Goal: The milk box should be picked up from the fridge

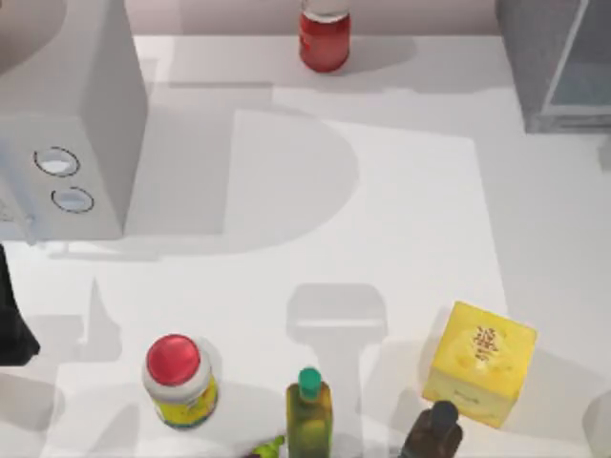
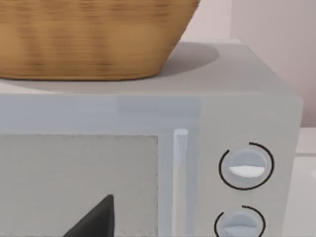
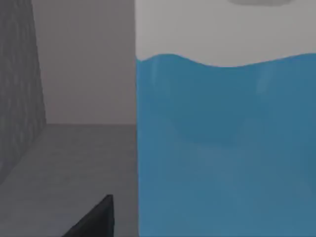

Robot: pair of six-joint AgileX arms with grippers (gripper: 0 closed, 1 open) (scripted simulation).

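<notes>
The milk box (image 3: 224, 143) rises very close in the right wrist view, light blue side under a white top, with grey inner walls and a grey floor of the fridge (image 3: 84, 74) beside it. A dark part of my right gripper (image 3: 94, 219) shows just beside the carton. Seen from above, the fridge (image 1: 558, 57) is the dark grey cabinet at the table's far right corner. My left arm (image 1: 11, 320) is parked at the left edge, and its gripper (image 2: 94, 219) faces the white box with two dials.
A white box with two round dials (image 1: 67, 143) stands at the left with a wicker basket (image 2: 89, 39) on top. A red jar (image 1: 325, 38) is at the back. Along the front stand a red-lidded jar (image 1: 179, 380), a green-capped bottle (image 1: 308, 410), a dark bottle (image 1: 434, 429) and a yellow box (image 1: 479, 363).
</notes>
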